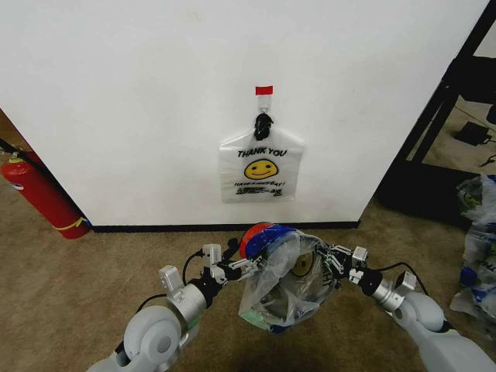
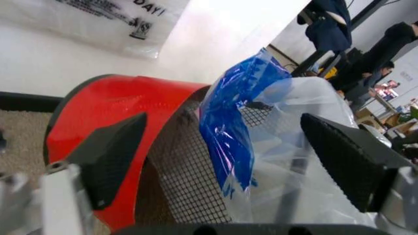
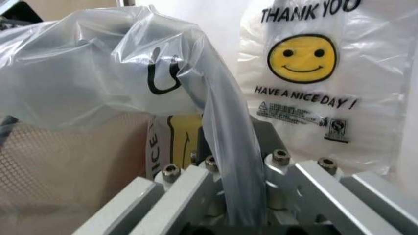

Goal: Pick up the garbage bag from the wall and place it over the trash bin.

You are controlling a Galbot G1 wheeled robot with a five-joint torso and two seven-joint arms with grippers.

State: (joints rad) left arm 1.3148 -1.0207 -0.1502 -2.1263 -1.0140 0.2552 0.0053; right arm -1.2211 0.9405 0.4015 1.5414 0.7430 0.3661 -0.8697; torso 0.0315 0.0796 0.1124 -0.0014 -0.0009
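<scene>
While stretching the garbage bag [image 1: 280,288] over the trash bin [image 1: 256,236]: keep right gripper [image 1: 335,263] pinched on its edge, close the spread left gripper [image 1: 232,267] on the blue handle, lower evenly.

red fire extinguisher [image 1: 40,198], tan carpet [image 1: 93,271]
</scene>
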